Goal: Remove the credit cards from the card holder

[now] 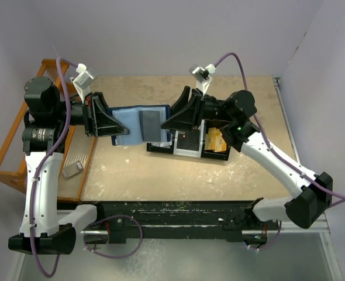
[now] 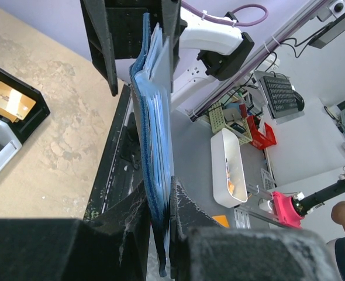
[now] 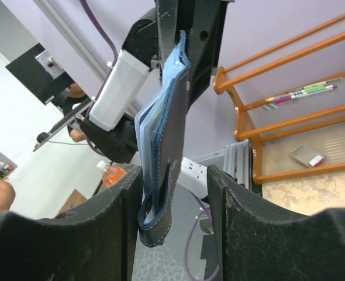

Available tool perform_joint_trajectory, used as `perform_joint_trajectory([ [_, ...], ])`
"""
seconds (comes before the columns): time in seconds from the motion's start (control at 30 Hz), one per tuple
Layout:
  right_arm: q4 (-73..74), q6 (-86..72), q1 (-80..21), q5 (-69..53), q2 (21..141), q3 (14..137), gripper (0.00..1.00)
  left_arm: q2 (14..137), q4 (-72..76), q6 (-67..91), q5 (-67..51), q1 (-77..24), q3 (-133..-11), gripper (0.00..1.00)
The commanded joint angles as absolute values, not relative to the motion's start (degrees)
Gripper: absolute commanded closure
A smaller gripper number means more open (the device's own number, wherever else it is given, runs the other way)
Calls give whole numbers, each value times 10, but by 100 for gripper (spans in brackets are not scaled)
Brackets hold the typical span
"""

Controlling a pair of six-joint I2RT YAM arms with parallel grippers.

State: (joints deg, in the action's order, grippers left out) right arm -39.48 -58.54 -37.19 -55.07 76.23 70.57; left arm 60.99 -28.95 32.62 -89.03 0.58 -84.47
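At the far left an orange wooden rack (image 1: 11, 149) stands against the table's edge, with a small grey item (image 1: 72, 170) lying on its lower shelf. Next to it the left pincer (image 2: 159, 205) reaches toward the middle of the table. Its two fingers are pressed tight on the left edge of the card holder (image 1: 138, 124), so it has a firm hold on it.

The card holder is held up off the table (image 1: 137, 175), stretched between the two arms, with its paler blue inner face toward the overhead camera and a dark grey panel on its right half. In the wrist views it shows edge on, as a stack of thin blue layers. I cannot tell whether any of those layers are cards.

The card holder's right edge sits inside the right pincer (image 3: 173, 181), whose fingers stand apart. The card holder hangs close against one finger (image 3: 111, 222), and a plain gap shows between it and the other. The right pincer is around the card holder without clamping it.

Under and just beyond that pincer, the black tray (image 1: 161, 149) lies flat on the table, with the card holder's right end above its left part. A gold card (image 1: 217, 140) lies in the tray's right compartment, well apart from the card holder.
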Motion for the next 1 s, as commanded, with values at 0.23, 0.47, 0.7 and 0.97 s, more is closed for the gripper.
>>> perform_joint_trajectory([
  [0.23, -469, -602, -408, -556, 758, 708, 54, 607, -226, 358, -957, 3, -837, 98],
  [0.47, -464, -604, -412, -566, 756, 709, 61, 603, -223, 364, -960, 3, -840, 98],
  [0.7, -500, -644, -408, -647, 759, 717, 63, 603, -217, 370, -968, 3, -839, 98],
  [0.97, -511, -674, -370, -651, 763, 716, 68, 598, -215, 375, -977, 3, -839, 98],
])
